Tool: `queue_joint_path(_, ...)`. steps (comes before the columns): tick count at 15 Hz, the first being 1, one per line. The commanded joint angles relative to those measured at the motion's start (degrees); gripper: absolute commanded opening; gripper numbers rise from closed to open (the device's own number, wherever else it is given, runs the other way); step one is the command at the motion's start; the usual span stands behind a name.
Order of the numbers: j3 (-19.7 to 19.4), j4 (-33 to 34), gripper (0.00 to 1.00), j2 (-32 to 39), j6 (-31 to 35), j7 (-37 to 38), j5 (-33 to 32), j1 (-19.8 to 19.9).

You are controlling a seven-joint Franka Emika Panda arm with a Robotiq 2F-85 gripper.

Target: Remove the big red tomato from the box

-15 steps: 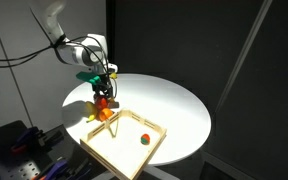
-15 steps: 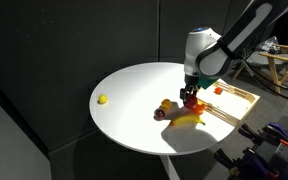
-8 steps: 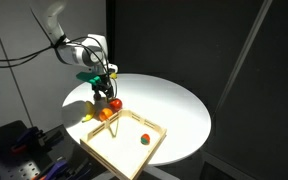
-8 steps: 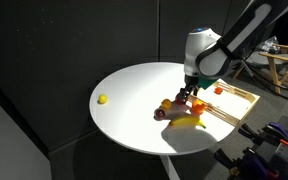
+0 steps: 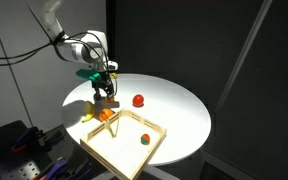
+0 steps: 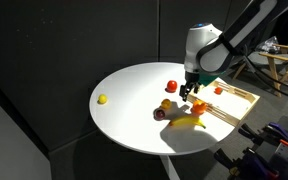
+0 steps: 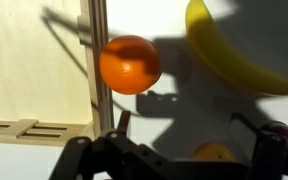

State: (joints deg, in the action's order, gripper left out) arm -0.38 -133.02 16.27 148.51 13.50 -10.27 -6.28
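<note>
While the arm [image 5: 72, 47] was held above the cluster of toy fruit beside the box [image 5: 119, 146], the jaws were seen spread wide with nothing caught between them. That was confirmed in the wrist view, where the fingers [image 7: 76, 158] were set well apart at the bottom edge. And the big red tomato [image 5: 138, 101] was out! It was found resting on the bare white tabletop [image 5: 179, 105], outside the box and apart from the jaws. In both exterior views it was lit brightly, with open tabletop all around it. Inside the box only a small red-and-green piece [image 5: 144, 140] was left to be seen, lying toward one rim on the pale wood. An orange fruit [image 7: 130, 64] was shown in the wrist view pressed against the box's rim on the tabletop side, as far as could be judged, and a banana [image 7: 229, 50] was laid just beside it on the tabletop. A dark shadow was thrown across both of them. Below the jaws, parts of a yellow piece [image 7: 214, 153] and a dark red piece [image 7: 284, 132] were glimpsed, too cut off to be named. Far across the tabletop, in an exterior view, a small yellow ball [image 6: 103, 99] was noted well apart from everything else.
</note>
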Motion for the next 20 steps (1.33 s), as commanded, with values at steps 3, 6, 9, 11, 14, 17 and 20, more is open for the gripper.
queue_joint_path(3,0.13,-2.94,1.00,-7.90,-8.39,-0.03,1.03,0.31)
queue_joint_path(6,0.61,-4.58,1.00,-11.84,-12.73,-1.39,1.74,1.06)
queue_joint_path(9,0.90,-6.80,1.00,-15.70,-14.99,-3.78,3.10,1.74)
queue_joint_path(11,0.89,-8.42,1.00,-17.98,-15.50,-6.27,4.11,2.13)
queue_joint_path(14,0.63,-10.66,1.00,-20.62,-15.38,-11.95,6.84,2.77)
queue_joint_path(17,0.30,-12.09,1.00,-22.52,-15.57,-16.40,8.85,3.38)
queue_joint_path(20,0.15,-13.00,1.00,-24.04,-15.47,-17.70,9.11,3.97)
